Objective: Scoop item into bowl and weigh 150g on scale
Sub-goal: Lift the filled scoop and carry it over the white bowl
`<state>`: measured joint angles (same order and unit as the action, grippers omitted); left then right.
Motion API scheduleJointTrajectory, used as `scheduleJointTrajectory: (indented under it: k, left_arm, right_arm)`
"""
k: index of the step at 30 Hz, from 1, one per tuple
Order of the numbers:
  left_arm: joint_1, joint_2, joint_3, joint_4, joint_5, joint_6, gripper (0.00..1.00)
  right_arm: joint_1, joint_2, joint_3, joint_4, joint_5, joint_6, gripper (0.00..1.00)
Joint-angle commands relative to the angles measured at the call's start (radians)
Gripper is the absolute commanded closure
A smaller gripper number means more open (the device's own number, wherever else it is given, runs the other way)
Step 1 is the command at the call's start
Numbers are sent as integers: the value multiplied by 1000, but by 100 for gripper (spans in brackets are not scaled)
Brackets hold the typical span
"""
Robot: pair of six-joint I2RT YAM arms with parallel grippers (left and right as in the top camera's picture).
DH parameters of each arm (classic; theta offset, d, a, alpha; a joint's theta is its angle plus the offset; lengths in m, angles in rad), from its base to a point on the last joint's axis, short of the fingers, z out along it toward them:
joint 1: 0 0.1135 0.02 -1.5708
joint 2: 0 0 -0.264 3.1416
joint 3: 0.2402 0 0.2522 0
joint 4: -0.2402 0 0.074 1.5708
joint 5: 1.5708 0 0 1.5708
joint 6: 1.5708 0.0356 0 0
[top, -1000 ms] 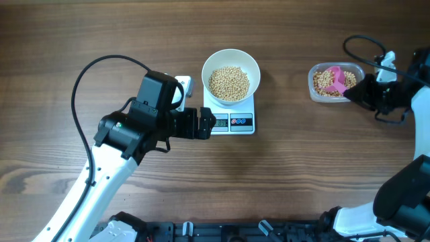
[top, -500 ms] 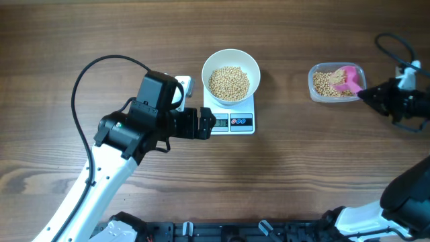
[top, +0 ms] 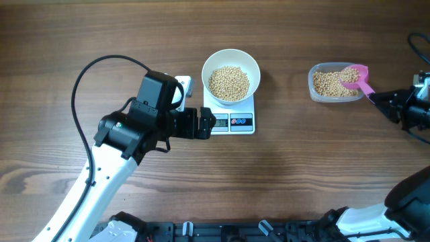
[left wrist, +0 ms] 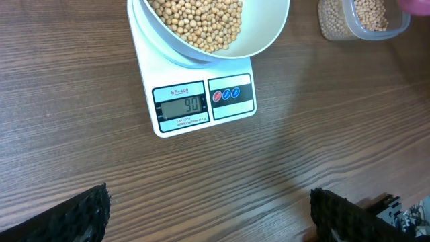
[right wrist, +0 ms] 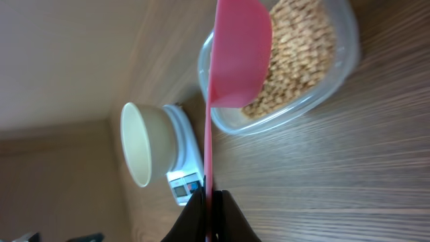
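Soybeans (top: 229,83) sit in the white bowl (top: 209,66) on the scale (top: 232,123), mid-desk. The left wrist view shows the display (left wrist: 185,104): 90, short of target. So we're on the scooping step. Right hand (top: 380,101) is pinched on the pink scoop (top: 355,72) handle, over the clear container (top: 316,87). Next: lift out the scooped load and carry it level to the bowl. Left hand (top: 201,124) is wide and empty, beside the scale.

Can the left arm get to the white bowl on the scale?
Probably yes. The left gripper is open right beside the scale, and nothing lies between it and the bowl sitting on top.
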<state>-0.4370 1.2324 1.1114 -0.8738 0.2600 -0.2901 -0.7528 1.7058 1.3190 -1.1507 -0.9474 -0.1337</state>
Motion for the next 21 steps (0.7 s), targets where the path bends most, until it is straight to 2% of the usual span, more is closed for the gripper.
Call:
scheduleJointTrajectory:
  k: [1, 11, 21]
  left_arm:
    - [-5, 4, -4, 2, 9, 21, 0]
    - [-5, 4, -4, 2, 9, 21, 0]
    - [-5, 4, -4, 2, 9, 21, 0]
  right_arm:
    - [-2, 12, 14, -22, -138, -77, 96]
    - [47, 12, 14, -41, -337, -74, 96]
    - [298, 12, 14, -41, -379, -60, 96]
